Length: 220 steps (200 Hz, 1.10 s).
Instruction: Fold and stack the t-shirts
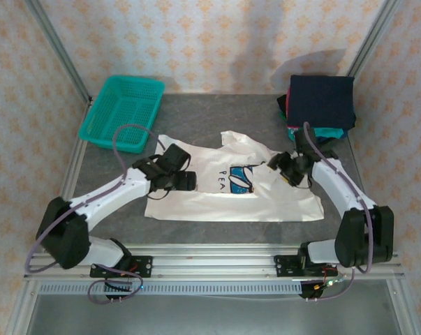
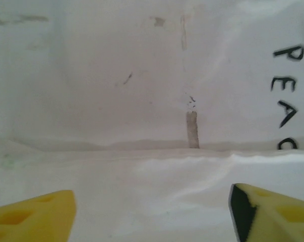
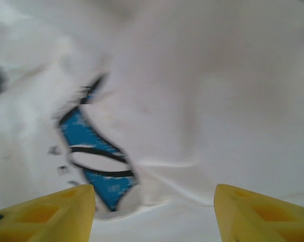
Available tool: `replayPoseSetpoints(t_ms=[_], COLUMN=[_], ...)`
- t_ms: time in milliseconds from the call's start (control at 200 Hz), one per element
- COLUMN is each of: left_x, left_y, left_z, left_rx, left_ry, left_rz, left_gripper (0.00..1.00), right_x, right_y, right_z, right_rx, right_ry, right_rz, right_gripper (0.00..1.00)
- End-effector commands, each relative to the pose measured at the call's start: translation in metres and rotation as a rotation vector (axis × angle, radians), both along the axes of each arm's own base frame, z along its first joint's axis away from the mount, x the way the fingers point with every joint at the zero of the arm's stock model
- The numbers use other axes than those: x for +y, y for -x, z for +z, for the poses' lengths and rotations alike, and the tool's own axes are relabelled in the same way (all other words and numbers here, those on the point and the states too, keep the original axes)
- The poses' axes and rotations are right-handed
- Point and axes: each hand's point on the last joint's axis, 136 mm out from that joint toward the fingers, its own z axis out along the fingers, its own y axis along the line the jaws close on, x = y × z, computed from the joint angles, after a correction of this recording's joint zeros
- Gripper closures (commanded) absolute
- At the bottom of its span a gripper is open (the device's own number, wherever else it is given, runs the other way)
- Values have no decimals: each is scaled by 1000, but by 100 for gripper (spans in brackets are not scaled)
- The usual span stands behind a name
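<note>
Top external view: white t-shirt (image 1: 227,197) lies partly folded at the centre of the table (image 1: 196,118). Left gripper (image 1: 190,181) at its 9 o'clock and right gripper (image 1: 276,166) at 2 o'clock sit with jaws parted, gripping nothing. Uneven pinches could bunch the cloth, skewing the fold.

Landmark: white t-shirt (image 1: 231,199), blue chest print (image 1: 244,178) outlined black, black letters beside it. Beyond shirt, left: teal mesh basket (image 1: 123,112). Beyond shirt, right: folded stack (image 1: 320,101), navy top, teal and red edges below. Under shirt: speckled grey table (image 1: 217,118). Over shirt: left gripper (image 2: 152,201), right gripper (image 3: 154,196), yellow fingertips.
</note>
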Motion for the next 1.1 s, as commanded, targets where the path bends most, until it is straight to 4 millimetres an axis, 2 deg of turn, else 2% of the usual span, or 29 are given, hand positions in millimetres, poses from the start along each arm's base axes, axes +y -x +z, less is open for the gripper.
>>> replayPoseSetpoints(t_ms=[0,50,155,305,410,560,655,711,761,776,856,876,926,1026,1096], left_x=[-11,-8,4,13,16,13,-4,-9,-10,-9,-4,-2,3,15,19], left_y=[-3,2,16,36,53,69,71,68,60,57,34,27,11,-26,-52], left_z=[-14,-28,-52,-73,-83,-83,-68,-50,-27,-20,26,36,55,71,69], left_rx=[28,62,107,155,185,200,174,141,92,73,-33,-51,-76,-81,-70], left_ry=[47,33,-8,-32,-41,-24,51,76,87,82,83,89,100,76,64], left_rz=[53,68,90,86,77,51,-3,-13,-12,-10,21,34,62,89,87], left_gripper=[31,35,36,39,45,48,46,41,33,29,14,12,10,10,10], right_x=[-23,-26,-38,-61,-72,-83,-84,-73,-56,-47,-17,-7,16,56,80], right_y=[29,35,50,74,84,88,80,66,44,33,-1,-10,-30,-65,-87], right_z=[-40,-49,-63,-70,-70,-62,-48,-34,-17,-3,36,48,63,83,88], right_rx=[126,143,182,243,273,279,231,161,62,-12,-172,-211,-247,-283,-300], right_ry=[82,89,144,250,302,357,350,289,203,163,69,46,13,35,90], right_rz=[-88,-103,-137,-193,-225,-258,-271,-243,-195,-169,-47,-2,111,350,512], right_gripper=[38,38,38,38,38,38,38,37,36,35,30,30,28,27,27])
